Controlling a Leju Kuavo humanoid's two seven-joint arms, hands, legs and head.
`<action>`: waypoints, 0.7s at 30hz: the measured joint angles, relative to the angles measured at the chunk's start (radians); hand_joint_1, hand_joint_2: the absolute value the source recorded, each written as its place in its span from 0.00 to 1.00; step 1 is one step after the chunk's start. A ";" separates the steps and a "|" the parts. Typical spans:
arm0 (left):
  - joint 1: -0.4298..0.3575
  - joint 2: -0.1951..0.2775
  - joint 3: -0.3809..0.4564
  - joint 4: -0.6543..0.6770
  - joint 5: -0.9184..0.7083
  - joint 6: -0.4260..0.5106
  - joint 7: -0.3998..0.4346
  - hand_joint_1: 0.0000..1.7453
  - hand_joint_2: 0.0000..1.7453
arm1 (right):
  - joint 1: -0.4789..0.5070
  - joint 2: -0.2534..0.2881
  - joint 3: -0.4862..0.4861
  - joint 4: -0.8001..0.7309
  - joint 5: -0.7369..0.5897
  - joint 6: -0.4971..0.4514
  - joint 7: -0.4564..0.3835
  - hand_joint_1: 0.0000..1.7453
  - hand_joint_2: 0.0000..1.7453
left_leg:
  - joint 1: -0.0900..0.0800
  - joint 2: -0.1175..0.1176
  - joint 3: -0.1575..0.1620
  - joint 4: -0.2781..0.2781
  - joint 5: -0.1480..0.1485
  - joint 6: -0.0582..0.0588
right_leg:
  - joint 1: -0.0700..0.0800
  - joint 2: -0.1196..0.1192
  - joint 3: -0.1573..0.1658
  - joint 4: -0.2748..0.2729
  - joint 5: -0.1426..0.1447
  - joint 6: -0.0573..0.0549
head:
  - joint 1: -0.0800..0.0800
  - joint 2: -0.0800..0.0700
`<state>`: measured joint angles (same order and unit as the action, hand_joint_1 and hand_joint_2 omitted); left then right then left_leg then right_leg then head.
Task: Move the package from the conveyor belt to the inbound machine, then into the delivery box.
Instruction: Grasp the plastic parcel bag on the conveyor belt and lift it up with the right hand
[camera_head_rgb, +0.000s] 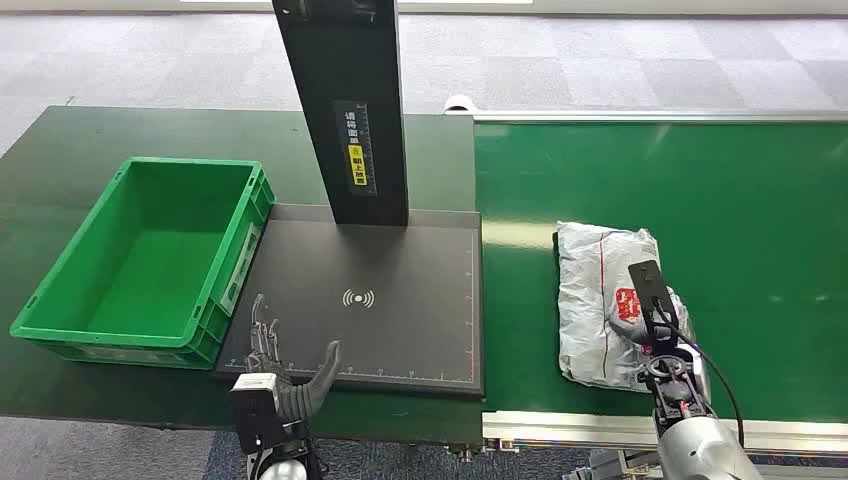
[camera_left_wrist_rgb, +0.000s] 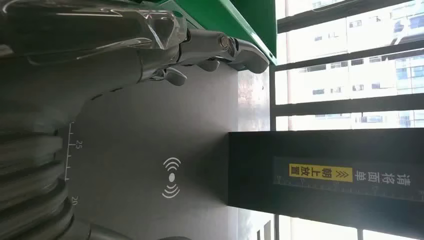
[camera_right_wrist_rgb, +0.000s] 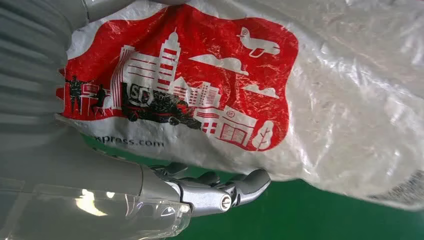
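Head view is showing the package (camera_head_rgb: 605, 300) lying on the belt (camera_head_rgb: 760, 220) at lower right of the frame, just beside the scanner (camera_head_rgb: 380, 300) at centre. The right hand (camera_head_rgb: 655, 335) is resting on the package's near end; whether it is gripping, I cannot tell. The left hand (camera_head_rgb: 285, 355) is hovering, fingers spread, holding nothing, over the scanner's lower-left corner, beside the box (camera_head_rgb: 150, 255).

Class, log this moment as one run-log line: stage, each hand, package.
stage: pickup | right hand: at the grey plastic courier package, grasp unclear | left hand: open over black scanner pad | package: on green conveyor belt
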<state>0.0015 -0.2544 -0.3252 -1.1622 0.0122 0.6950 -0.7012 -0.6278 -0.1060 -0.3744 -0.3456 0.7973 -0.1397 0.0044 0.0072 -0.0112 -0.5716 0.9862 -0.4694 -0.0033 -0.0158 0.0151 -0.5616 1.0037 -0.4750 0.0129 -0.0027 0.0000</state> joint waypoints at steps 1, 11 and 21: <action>0.000 0.002 -0.003 0.000 -0.001 -0.004 0.000 0.00 1.00 | 0.000 0.001 -0.001 0.003 0.002 0.006 0.001 0.00 1.00 | 0.000 0.000 0.000 0.000 0.000 0.000 | 0.000 0.000 0.000 0.000 0.000 0.000 | 0.000 0.000; 0.000 0.036 -0.054 0.012 -0.012 -0.047 0.000 0.00 1.00 | -0.001 0.031 -0.019 0.035 0.055 0.077 0.023 0.99 1.00 | 0.000 0.001 0.003 0.000 0.000 0.000 | 0.000 0.001 0.003 0.000 0.000 0.000 | 0.001 0.000; -0.004 0.042 -0.069 0.012 -0.012 -0.054 0.000 0.00 1.00 | -0.006 0.040 -0.021 0.037 0.058 0.082 0.026 1.00 1.00 | 0.001 0.002 0.008 0.000 0.000 0.000 | 0.001 0.001 0.008 0.000 0.000 0.000 | 0.001 0.000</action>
<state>-0.0023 -0.2122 -0.3946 -1.1501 0.0003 0.6411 -0.7012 -0.6338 -0.0662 -0.3952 -0.3086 0.8557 -0.0582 0.0300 0.0084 -0.0095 -0.5635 0.9862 -0.4695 -0.0033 -0.0147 0.0162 -0.5536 1.0036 -0.4749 0.0129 -0.0018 0.0000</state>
